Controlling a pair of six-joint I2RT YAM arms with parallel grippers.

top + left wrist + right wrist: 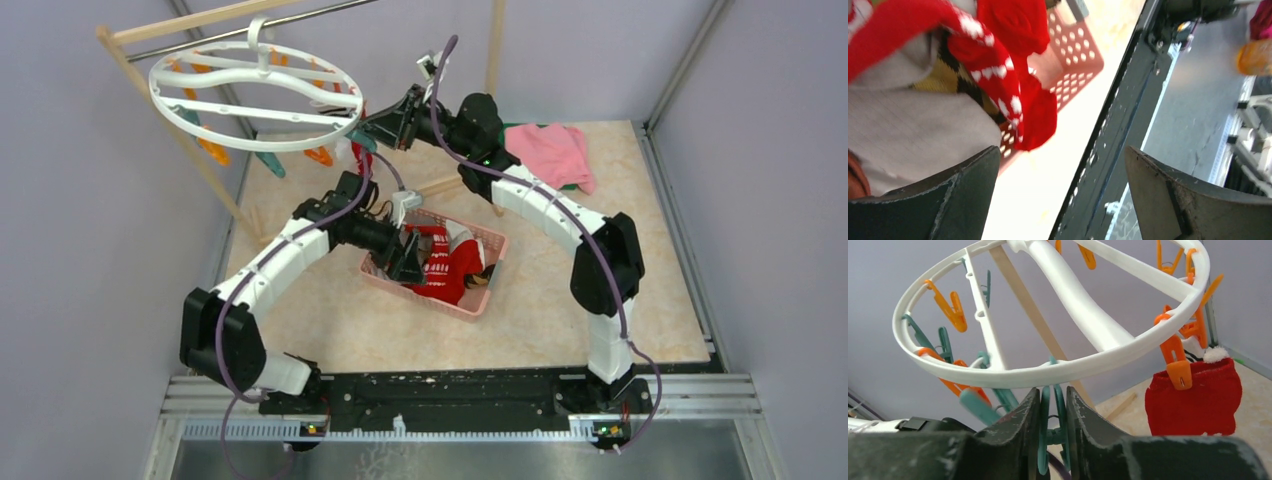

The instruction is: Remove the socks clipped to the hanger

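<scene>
The white oval hanger [255, 95] hangs from the rack at the upper left. My right gripper [375, 125] is at its right rim. In the right wrist view the gripper [1053, 395] is shut on a teal clip [1047, 430] under the ring [1048, 372]. A red sock [1193, 400] hangs beside it from an orange clip [1178, 371]. My left gripper [408, 258] is over the pink basket [440, 303]. It is open and empty [1060, 165]. Red patterned [993, 65], grey [908, 135] and argyle [948, 80] socks lie in the basket.
The wooden-framed rack with its metal bar [200, 20] stands at the back left, with a leg running down to the table. A folded pink cloth [548, 150] over a green one lies at the back right. Grey walls enclose the table.
</scene>
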